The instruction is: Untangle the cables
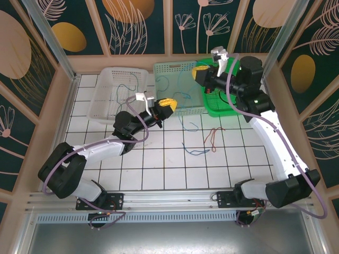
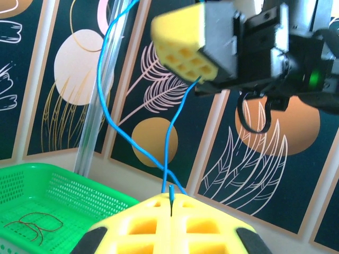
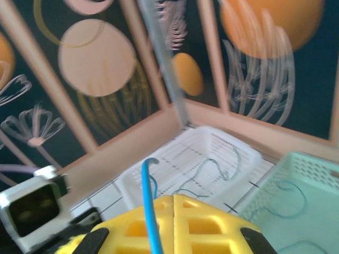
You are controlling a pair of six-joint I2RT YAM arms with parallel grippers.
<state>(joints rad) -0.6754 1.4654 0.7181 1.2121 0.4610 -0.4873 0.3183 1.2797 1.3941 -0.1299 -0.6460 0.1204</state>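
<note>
A thin blue cable [image 2: 168, 137] is stretched in the air between my two grippers. My left gripper [image 2: 171, 203] is shut on one end, and a short stub pokes out above the closed yellow fingertips. The cable rises in a loop to my right gripper [image 2: 199, 78], which is shut on it too. In the right wrist view the same blue cable [image 3: 149, 201] runs up over the closed yellow fingers [image 3: 206, 222] and ends in a small curl. From above, the left gripper [image 1: 170, 103] and the right gripper [image 1: 197, 73] hang over the mint basket [image 1: 177, 71]. A blue cable [image 1: 195, 152] and a red cable [image 1: 213, 136] lie loose on the tiled table.
A white basket [image 1: 119, 92] at the back left holds thin blue strands [image 3: 233, 159]. The bright green basket [image 1: 222, 108] at the back right holds a red cable [image 2: 34, 225]. More strands lie in the mint basket [image 3: 312, 180]. Wooden walls close in the table.
</note>
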